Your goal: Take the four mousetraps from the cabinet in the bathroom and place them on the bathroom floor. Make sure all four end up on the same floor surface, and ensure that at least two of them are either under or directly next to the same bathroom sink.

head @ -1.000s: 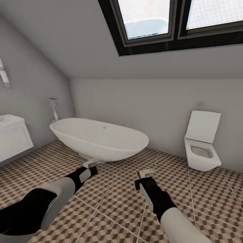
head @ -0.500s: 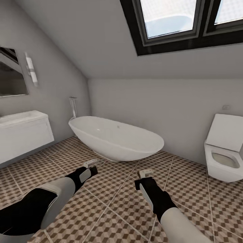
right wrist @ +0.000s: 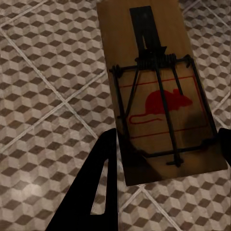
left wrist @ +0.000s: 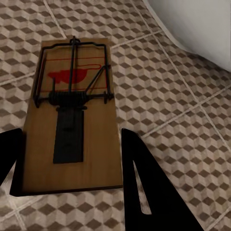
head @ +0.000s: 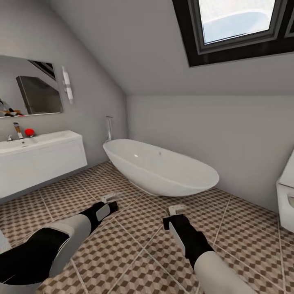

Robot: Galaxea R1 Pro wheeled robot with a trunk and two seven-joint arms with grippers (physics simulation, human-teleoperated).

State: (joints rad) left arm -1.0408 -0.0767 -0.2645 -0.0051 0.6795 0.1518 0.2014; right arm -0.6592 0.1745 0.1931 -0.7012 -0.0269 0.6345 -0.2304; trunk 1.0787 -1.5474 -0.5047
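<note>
Two mousetraps are in our grasp, one per gripper, both carried above the bathroom floor [head: 134,249]. From the head camera, our left gripper [head: 109,199] sits at about seven o'clock from the picture's centre, our right gripper [head: 176,210] at about five o'clock, each showing a pale sliver of board at its tip.

In the left wrist camera, the left mousetrap [left wrist: 72,118] lies flat between the two dark fingers [left wrist: 144,187], which close on its long edges at the near end; its wire bar and red mark sit at the far end. The cube-patterned tiles pass beneath it, and the white bathtub [left wrist: 202,29] curves across one corner of that picture.

In the right wrist camera, the right mousetrap [right wrist: 159,91] is held the same way, one finger [right wrist: 98,187] against its edge near the red mouse mark; the other finger is barely in frame, so the contact on that side is probably there but hard for us to confirm.

Ahead, the bathtub stands near the picture's centre, against the far wall. The sink [head: 38,141], atop its white vanity [head: 41,163], is at nine o'clock, with a mirror [head: 28,87] above it. A skylight [head: 241,24] is at one o'clock, high up, and the toilet's edge [head: 286,204] shows at four o'clock.
</note>
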